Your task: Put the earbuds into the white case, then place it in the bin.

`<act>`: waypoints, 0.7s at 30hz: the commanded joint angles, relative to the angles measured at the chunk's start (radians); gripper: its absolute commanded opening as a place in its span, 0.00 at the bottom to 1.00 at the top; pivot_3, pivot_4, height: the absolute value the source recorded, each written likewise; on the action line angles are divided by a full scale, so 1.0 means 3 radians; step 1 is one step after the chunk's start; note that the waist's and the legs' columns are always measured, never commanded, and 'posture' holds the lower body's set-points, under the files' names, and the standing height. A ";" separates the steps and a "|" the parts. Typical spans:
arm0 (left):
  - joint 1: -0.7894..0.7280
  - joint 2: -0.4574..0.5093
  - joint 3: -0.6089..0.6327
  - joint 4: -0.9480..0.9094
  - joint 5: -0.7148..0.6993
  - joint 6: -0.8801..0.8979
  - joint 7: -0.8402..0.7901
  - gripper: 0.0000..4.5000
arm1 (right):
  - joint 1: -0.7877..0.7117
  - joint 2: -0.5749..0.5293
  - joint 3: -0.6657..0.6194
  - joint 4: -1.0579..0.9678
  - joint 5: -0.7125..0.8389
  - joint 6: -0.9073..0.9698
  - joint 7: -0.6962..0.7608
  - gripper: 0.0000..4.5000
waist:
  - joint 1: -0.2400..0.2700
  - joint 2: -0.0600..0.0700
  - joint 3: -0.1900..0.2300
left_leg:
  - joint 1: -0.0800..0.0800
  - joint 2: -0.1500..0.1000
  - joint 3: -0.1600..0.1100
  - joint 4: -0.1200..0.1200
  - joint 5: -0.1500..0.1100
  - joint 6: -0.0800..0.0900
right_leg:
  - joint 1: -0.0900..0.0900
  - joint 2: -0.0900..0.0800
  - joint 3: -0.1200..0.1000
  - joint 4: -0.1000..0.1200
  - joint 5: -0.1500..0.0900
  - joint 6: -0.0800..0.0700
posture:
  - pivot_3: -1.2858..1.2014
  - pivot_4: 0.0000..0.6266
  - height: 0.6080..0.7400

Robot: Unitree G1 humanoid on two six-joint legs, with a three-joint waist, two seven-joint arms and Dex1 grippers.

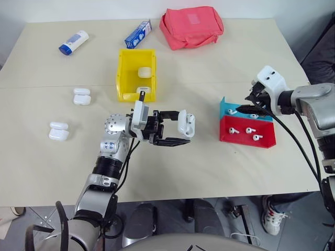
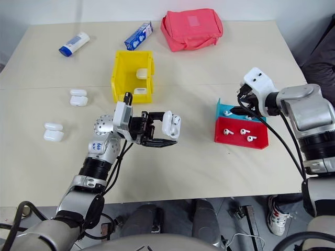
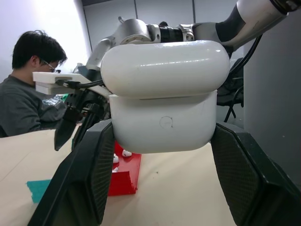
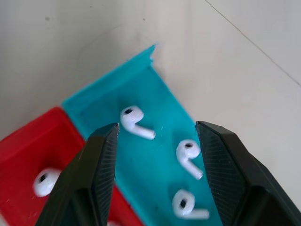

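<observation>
Right wrist view looks straight down between the right gripper point(image 4: 155, 155), whose two black fingers stand apart with nothing between them, onto the low teal plastic tray point(image 4: 141, 94). Three tiny glossy white earbuds lie there: one earbud point(image 4: 135, 121) sits near the middle of the gap, closer to one finger, its short stem lying roughly across the gap, so the fingers would likely close along it; the other two lie closer to the opposite finger. More earbuds rest in the adjoining red tray point(image 1: 264, 141), both trays near the table's right edge.

The left gripper point(image 1: 175, 130) is clamped on the small glossy white rounded case point(image 1: 186, 124), held above the table toward its front edge, lid seemingly ajar. The right arm is plainly nearer the earbuds. The bright yellow open-top bin point(image 1: 125, 73) stands mid-table, behind the left gripper.
</observation>
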 commanded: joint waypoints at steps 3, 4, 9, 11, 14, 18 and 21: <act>-0.0017 -0.0007 -0.0027 -0.0129 -0.0009 -0.0003 0.0024 0.61 | -0.0330 0.0123 0.0072 0.0495 -0.0306 -0.0333 0.0214 0.60 | -0.0004 0.0002 0.0000 | 0.0000 0.0001 -0.0001 -0.0001 0.0001 -0.0002 | -0.0001 0.0001 -0.0001 0.0001 0.0000 0.0000 | 0.52 0.24 1.00; -0.0018 -0.0007 -0.0028 -0.0132 -0.0010 -0.0003 0.0023 0.61 | -0.0389 0.0155 0.0097 0.0591 -0.0352 -0.0376 0.0255 0.60 | -0.0011 0.0002 0.0000 | 0.0000 0.0001 -0.0001 -0.0001 0.0002 -0.0003 | -0.0001 0.0001 -0.0001 0.0001 0.0000 0.0000 | 0.52 0.24 1.00; 0.0003 0.0002 -0.0033 -0.0164 -0.0017 0.0011 0.0008 0.61 | -0.0588 0.0304 0.0149 0.0981 -0.0521 -0.0517 0.0476 0.60 | -0.0027 0.0005 -0.0001 | 0.0001 0.0002 0.0000 -0.0001 0.0003 -0.0005 | -0.0001 0.0002 -0.0001 0.0003 0.0000 0.0000 | 0.52 0.24 1.00; 0.0014 0.0006 -0.0033 -0.0183 -0.0019 0.0019 0.0010 0.61 | -0.0602 0.0349 0.0164 0.1042 -0.0558 -0.0576 0.0581 0.60 | -0.0029 0.0005 0.0000 | 0.0001 0.0002 -0.0001 -0.0001 0.0003 -0.0005 | -0.0001 0.0001 -0.0001 0.0003 0.0000 0.0000 | 0.52 0.24 1.00; 0.0032 0.0012 -0.0036 -0.0212 -0.0020 0.0028 0.0020 0.61 | -0.0616 0.0423 0.0171 0.1158 -0.0647 -0.0653 0.0622 0.60 | -0.0036 0.0006 0.0000 | 0.0001 0.0002 -0.0001 -0.0001 0.0003 -0.0005 | -0.0001 0.0001 -0.0001 0.0004 0.0000 0.0000 | 0.52 0.24 1.00; 0.0062 0.0020 -0.0037 -0.0260 -0.0023 0.0047 0.0037 0.61 | -0.0633 0.0502 0.0134 0.1260 -0.0720 -0.0714 0.0660 0.60 | -0.0050 0.0007 -0.0001 | 0.0001 0.0002 -0.0001 -0.0001 0.0004 -0.0007 | -0.0001 0.0001 -0.0001 0.0005 0.0000 0.0000 | 0.52 0.24 1.00; 0.0078 0.0029 -0.0038 -0.0285 -0.0023 0.0058 0.0053 0.61 | -0.0658 0.0547 0.0131 0.1367 -0.0781 -0.0789 0.0662 0.60 | -0.0069 0.0007 -0.0001 | 0.0001 0.0002 -0.0002 -0.0001 0.0004 -0.0008 | -0.0001 0.0001 -0.0001 0.0006 0.0000 0.0000 | 0.52 0.24 1.00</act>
